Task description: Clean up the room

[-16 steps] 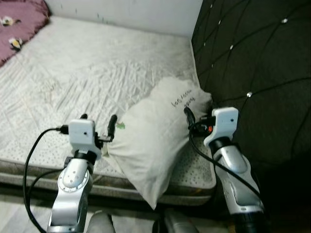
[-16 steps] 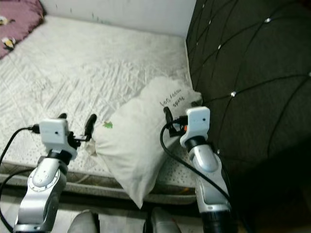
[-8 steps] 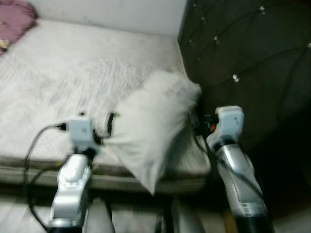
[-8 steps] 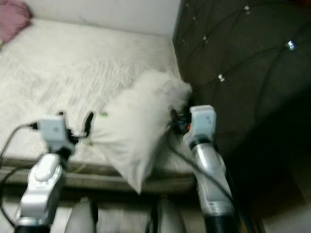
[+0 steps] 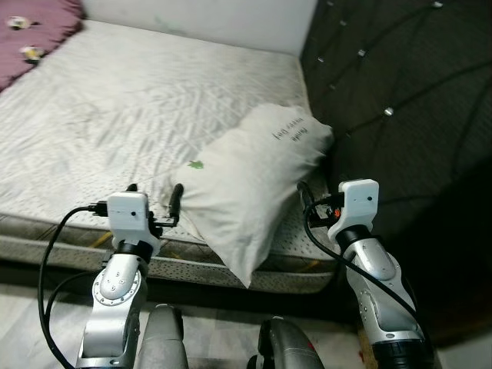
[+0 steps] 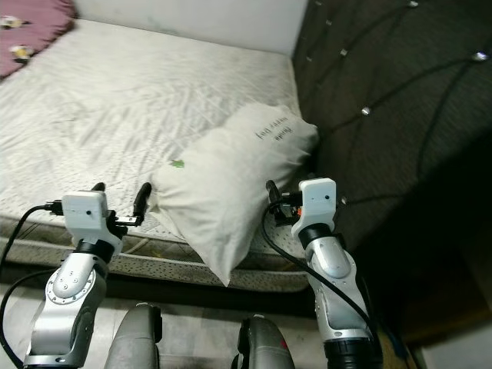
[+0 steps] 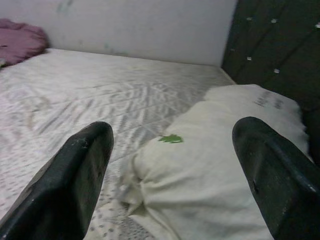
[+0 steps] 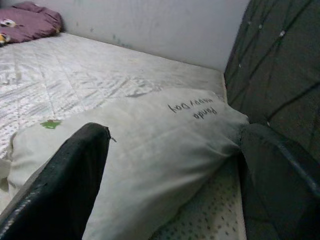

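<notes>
Nearest the robot, the left gripper (image 5: 156, 201) and right gripper (image 5: 310, 201) now hang just off the near edge of the bed, both sets of fingers spread wide and holding nothing; a second ago they were at the two flanks of the pillow (image 5: 254, 184), and they are still there. The pillow lies on the near right corner of the mattress (image 5: 131, 108), its near tip hanging a little over the edge, its far end up against the headboard (image 5: 400, 100). It is soft, plump and off-white, creased cloth with a small green mark near the left and dark handwriting toward the far end, too small to read surely. The mattress is bare, pale and quilted in diagonal ripples, with dotted side panels. The headboard is dark, diamond-tufted, studded with shiny buttons. At the far left sits a crumpled mauve blanket (image 5: 34, 34).
</notes>
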Robot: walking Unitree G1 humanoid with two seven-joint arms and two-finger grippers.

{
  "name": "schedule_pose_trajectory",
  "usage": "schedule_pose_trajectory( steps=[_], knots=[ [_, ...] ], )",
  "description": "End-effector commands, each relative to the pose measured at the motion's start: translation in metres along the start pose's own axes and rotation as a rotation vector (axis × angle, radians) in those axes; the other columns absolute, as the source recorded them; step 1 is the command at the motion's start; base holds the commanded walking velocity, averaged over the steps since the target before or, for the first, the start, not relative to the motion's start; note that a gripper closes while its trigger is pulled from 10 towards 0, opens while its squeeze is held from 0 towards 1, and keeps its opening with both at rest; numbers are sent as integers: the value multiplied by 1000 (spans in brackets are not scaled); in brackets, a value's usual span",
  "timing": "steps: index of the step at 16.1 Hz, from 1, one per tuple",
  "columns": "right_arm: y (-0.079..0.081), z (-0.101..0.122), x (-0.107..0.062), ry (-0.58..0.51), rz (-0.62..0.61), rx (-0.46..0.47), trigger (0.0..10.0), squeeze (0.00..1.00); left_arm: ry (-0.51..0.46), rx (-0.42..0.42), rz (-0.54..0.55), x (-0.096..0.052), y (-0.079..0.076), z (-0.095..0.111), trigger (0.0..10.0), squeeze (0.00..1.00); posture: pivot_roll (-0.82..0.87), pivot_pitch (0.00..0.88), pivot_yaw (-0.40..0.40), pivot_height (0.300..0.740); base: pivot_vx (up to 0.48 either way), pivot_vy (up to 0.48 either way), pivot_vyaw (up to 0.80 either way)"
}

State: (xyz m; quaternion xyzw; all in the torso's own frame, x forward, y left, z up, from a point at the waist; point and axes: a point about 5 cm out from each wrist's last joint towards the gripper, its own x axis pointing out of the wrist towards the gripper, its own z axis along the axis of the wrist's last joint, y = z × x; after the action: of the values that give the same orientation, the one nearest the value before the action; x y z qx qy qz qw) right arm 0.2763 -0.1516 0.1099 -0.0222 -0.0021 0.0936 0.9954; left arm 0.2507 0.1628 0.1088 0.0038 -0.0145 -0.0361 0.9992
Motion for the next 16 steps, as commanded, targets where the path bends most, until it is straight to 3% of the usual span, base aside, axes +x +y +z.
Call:
schedule_pose_trajectory(
  steps=[1,16],
  knots=[
    [-2,-2,-1,20,3,-10,10000,0,-17,-5,-21,0,-2,5,10000,0,17,66,-118,667,285,0,0],
    [1,-7,-3,36,-12,-9,10000,0,3,9,-62,-2,-2,6,10000,0,18,90,-95,667,324,0,0]
  ],
)
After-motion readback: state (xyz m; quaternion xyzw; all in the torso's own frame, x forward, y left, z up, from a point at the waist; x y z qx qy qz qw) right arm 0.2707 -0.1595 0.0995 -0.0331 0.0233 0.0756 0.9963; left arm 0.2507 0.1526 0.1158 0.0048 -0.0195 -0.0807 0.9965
